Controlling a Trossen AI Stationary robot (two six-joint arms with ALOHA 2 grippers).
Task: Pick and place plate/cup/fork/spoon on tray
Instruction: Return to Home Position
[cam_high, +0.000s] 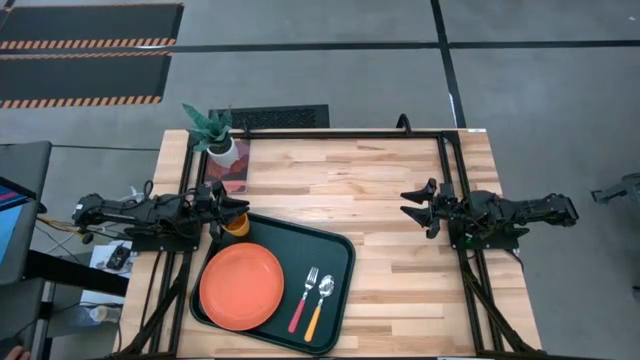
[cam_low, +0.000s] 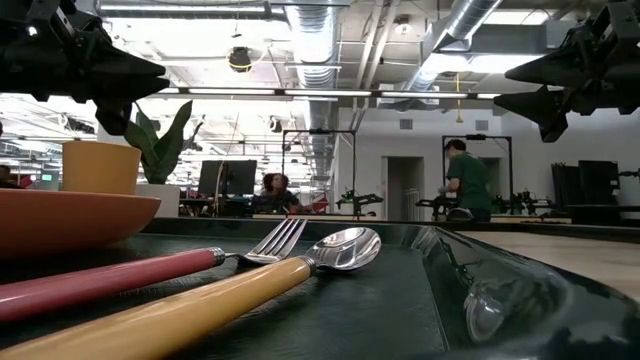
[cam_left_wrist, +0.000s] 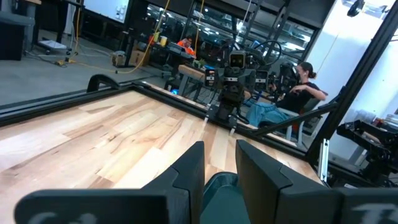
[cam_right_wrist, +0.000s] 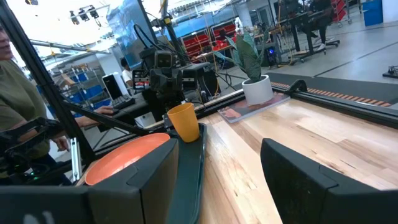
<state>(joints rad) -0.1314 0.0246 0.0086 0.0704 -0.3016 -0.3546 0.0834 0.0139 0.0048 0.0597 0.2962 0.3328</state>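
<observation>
Small orange-yellow plastic cup (cam_high: 236, 225) upright in far-left corner of dark green rectangular tray (cam_high: 335, 262), directly beneath slightly parted left gripper (cam_high: 238, 211); right gripper (cam_high: 411, 202) spread, well apart.

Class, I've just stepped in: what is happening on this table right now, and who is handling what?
Nothing is being held. The dark green rectangular plastic tray carries the round orange-red plastic plate, the pink-red-handled fork and the orange-yellow-handled spoon side by side. The small orange-yellow plastic cup stands at the tray's far left corner, under the left tool, which is open. The right tool waits open over bare wood.
</observation>
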